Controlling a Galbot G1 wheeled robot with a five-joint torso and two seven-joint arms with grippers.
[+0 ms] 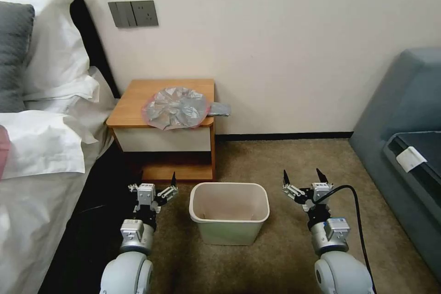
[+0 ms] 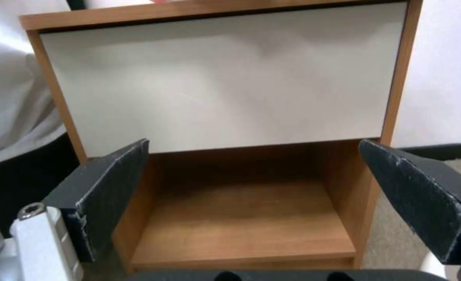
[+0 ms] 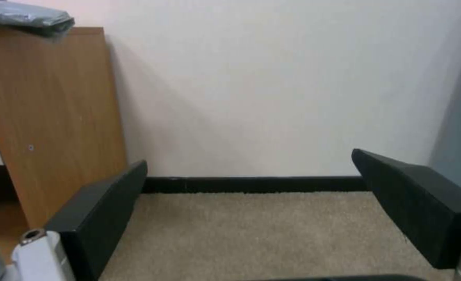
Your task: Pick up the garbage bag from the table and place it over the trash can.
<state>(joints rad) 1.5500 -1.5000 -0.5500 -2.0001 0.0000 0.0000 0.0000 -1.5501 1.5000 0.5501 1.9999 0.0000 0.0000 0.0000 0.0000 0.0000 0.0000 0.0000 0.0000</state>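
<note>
Against the wall, the worktop (image 1: 138,105) held the bag (image 1: 176,107), seemingly light, limp, best pinched at its rim; left gripper (image 1: 156,183) and right gripper (image 1: 302,177) hung low, fingers spread.

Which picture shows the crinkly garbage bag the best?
The head view. There the whole garbage bag lies spread on the table, grey with its pink-red rim, one end sticking out past the table's edge. The right wrist view catches just that grey end above the table's side. The left wrist view faces the table's drawer front instead.
</note>
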